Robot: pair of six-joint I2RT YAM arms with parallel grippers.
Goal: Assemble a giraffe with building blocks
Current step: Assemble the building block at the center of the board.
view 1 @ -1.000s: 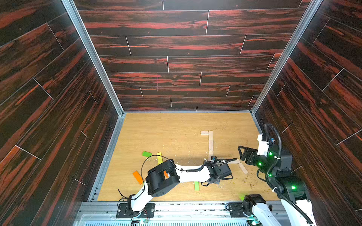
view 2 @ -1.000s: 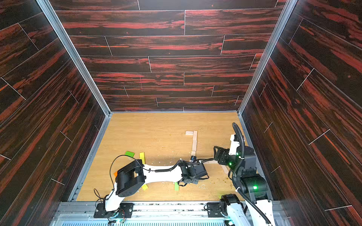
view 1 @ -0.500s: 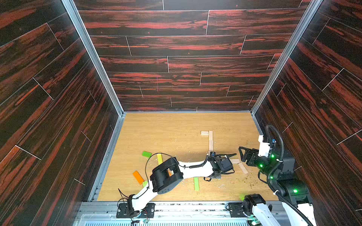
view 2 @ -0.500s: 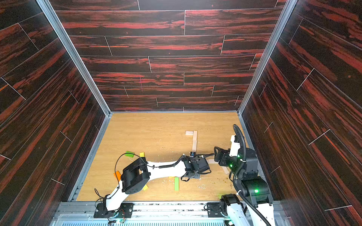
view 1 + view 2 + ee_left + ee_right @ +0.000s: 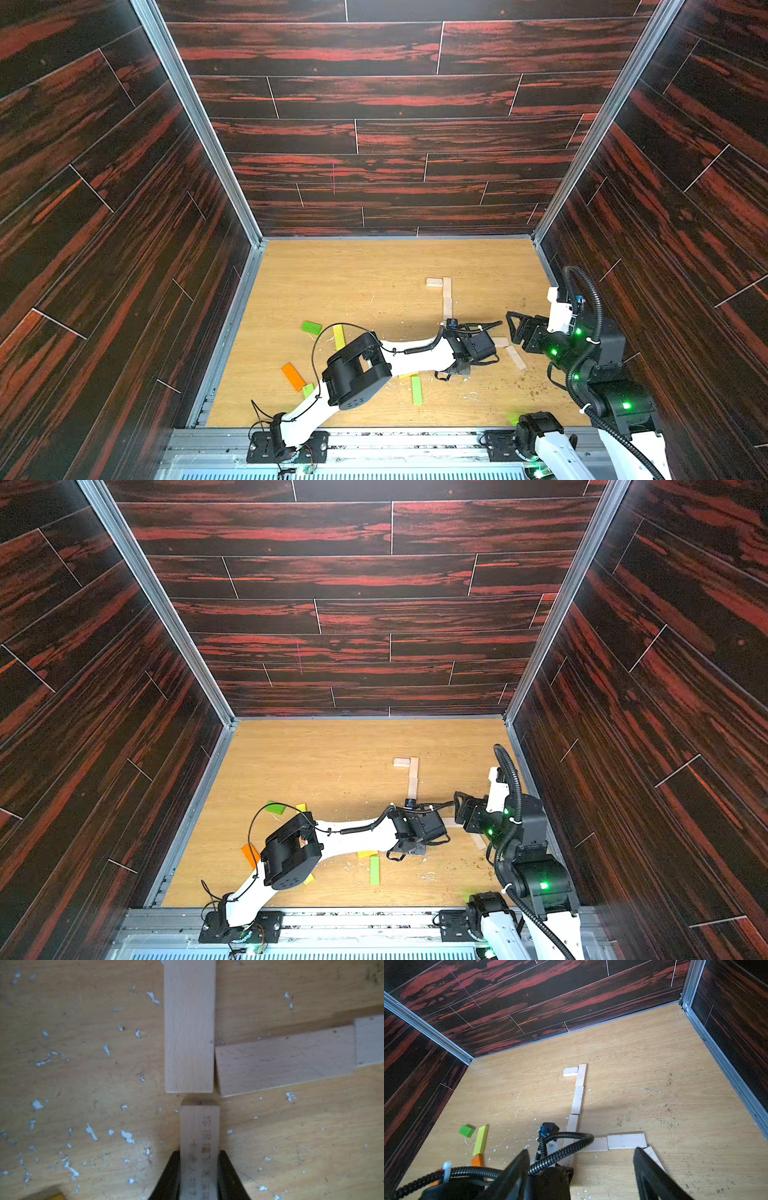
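- Left arm has stretched farther over the pale oak-grain tabletop [image 5: 353,282] than a second ago, carrying its load toward the foot of the plank figure. The long green painted plank [image 5: 416,390], then half under the forearm, now lies clear. Right arm barely shifted.
- Left gripper [image 5: 199,1153]: black jaws clenched on a plain pale wooden plank with printed characters [image 5: 199,1124], pinched across its narrow sides.
- Figure so far, in both top views: a column of plain pale wooden planks [image 5: 446,297] laid end to end, with a short pale wooden block [image 5: 434,282] beside its far end.
- Left wrist view: the nearest column plank [image 5: 189,1028] has a pale wooden body plank [image 5: 284,1064] butting its side, slightly skewed.
- Key relation: the held plank's long axis runs in line with the nearest column plank. Its free end is just short of that plank's end and set a touch toward the body plank. Cannot tell whether it rests on the tabletop.
- Right gripper [image 5: 515,328]: jaws spread wide, empty, hovering by the body row's far end, near a slanted pale wooden plank [image 5: 515,357]. Left arm is nearer the join.
- Judgement: front-leg placement. Next comes a gentle set-down and release without nudging column or body.
- Spare green wedge-like block [image 5: 311,327], yellow painted plank [image 5: 338,336] and orange painted plank [image 5: 293,376] lie well apart.
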